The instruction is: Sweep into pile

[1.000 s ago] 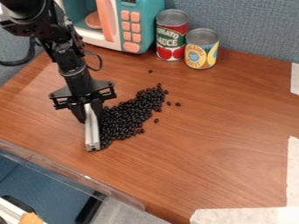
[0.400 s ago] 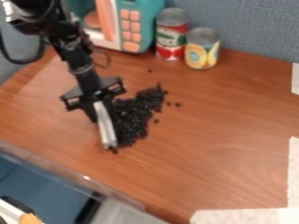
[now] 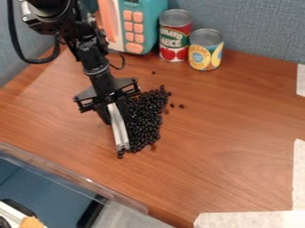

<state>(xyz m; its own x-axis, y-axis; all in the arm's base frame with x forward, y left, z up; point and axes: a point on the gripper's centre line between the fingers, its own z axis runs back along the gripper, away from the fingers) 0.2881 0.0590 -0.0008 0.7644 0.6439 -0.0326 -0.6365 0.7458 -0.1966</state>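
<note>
One long silver metal bar (image 3: 121, 135), clamped in the black two-finger pincer (image 3: 116, 116), flanks small black beans (image 3: 145, 119), presumably to push them broadside.

Downward slant, seemingly from mid-range

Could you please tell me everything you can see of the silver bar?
The silver bar is long, narrow and metallic-looking, with a darker line along its length. Held in the pincer, it slants downward, its lower end at the wooden table. Dark beans crowd its right side in the picture; a few lie by its tip.
</note>
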